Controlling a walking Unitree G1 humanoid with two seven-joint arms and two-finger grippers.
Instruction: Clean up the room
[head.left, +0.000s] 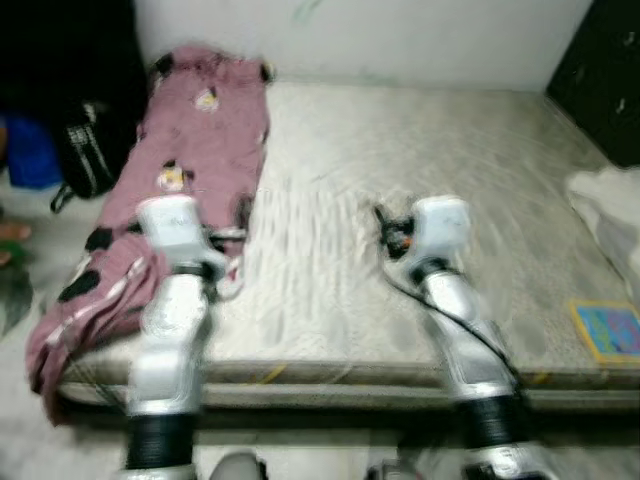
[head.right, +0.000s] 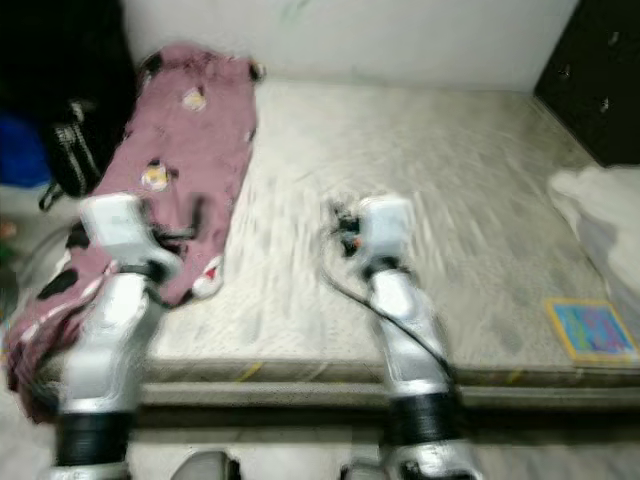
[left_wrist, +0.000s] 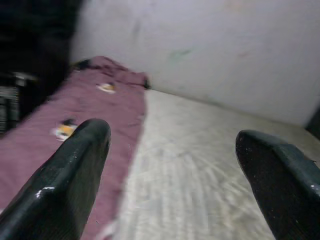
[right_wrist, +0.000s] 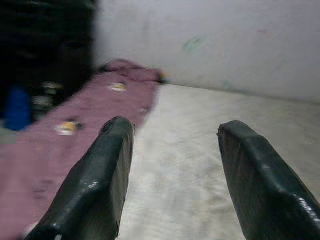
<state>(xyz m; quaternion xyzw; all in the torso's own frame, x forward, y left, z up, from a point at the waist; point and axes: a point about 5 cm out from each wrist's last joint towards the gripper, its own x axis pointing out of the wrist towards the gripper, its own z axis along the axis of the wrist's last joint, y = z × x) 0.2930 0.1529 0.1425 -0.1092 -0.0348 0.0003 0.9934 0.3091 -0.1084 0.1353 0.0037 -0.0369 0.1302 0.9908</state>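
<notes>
- The left gripper (left_wrist: 172, 150) is spread wide with nothing between its fingers (left_wrist: 70, 180); it is held out above the near-left part of the mattress (head.left: 420, 170), at the edge of the pink blanket (head.left: 190, 150).
- The right gripper (right_wrist: 175, 150) is also parted and empty, held over the middle of the mattress and aimed toward the far wall, well apart from any loose item.
- The pink blanket, printed with small cartoon patches, lies in a long strip down the left side of the mattress, and its near end spills over the corner toward the floor. It looks unfolded and untouched.
- A colourful book (head.left: 608, 330) lies flat at the near-right corner of the mattress, and a white bundle of cloth (head.left: 608, 205) sits at the right edge beyond it.
- A black bag (head.left: 88, 150) leans by the dark furniture left of the bed, with something blue (head.left: 30, 150) just beside it.
- My judgement: the tidying is barely begun. Nothing is gripped, and the blanket, book, white cloth and bag all appear to need putting away; the blanket is nearest the left gripper, so it seems the likely first pick.
</notes>
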